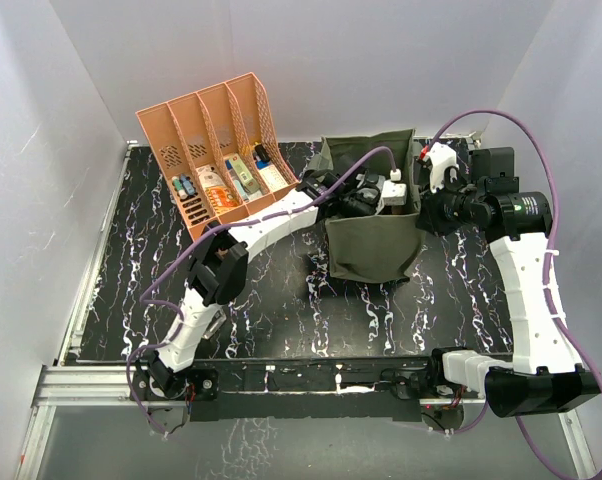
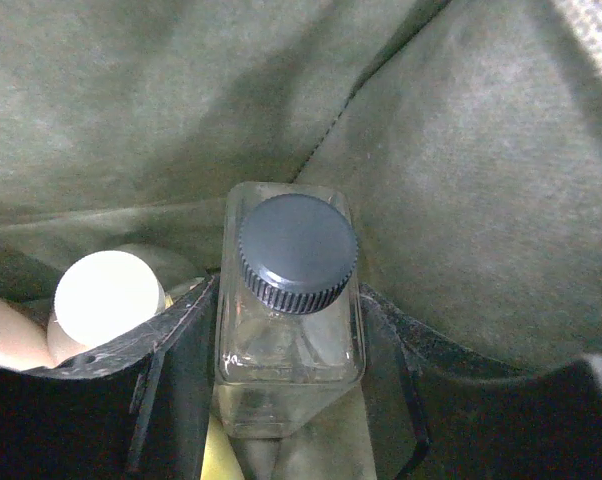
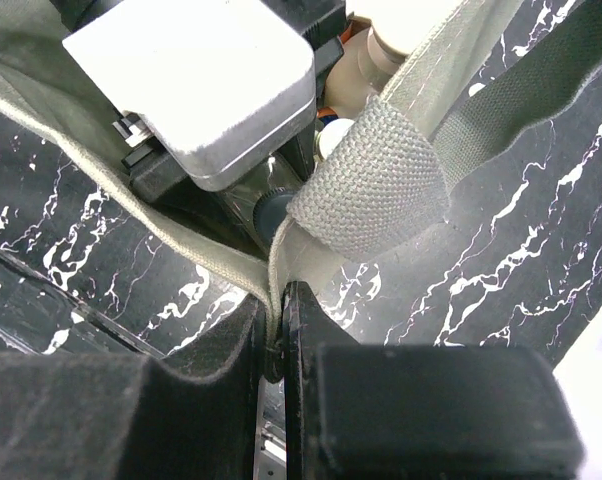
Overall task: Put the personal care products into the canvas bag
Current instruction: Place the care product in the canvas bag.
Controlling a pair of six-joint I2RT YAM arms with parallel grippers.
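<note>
Your left pincer (image 2: 289, 340) is down inside the boxy olive-green canvas bag (image 1: 371, 252). It is grasping a clear square-sided bottle with a dark ribbed screw cap (image 2: 296, 255), with one black finger (image 2: 176, 350) flush against each glass side. The bottle stands upright, cap towards the wrist camera. You have little room there, because the green fabric walls fold in close on the far and right sides of the bottle. A round white bottle cap (image 2: 106, 295) sits just beside the left finger, partly hidden behind it. What shows below the bottle is the bag's pale olive fabric.

Your right pincer (image 3: 278, 312) is clenched on the bag's right rim, the thin fabric edge pinched flat between both fingers. A grey-green woven strap loop (image 3: 371, 190) stands up from the rim just beyond them. From the right wrist view, the white block of the left arm's wrist (image 3: 196, 75) fills most of the bag's mouth.

The bag stands in the middle of the black marbled bench (image 1: 281, 300), towards the far side. It is well apart from the near edge and from the left edge. The salmon-orange slotted plastic rack (image 1: 196, 125) sits far left, and its right end is near the bag's far-left corner. Your left arm passes over that gap.
</note>
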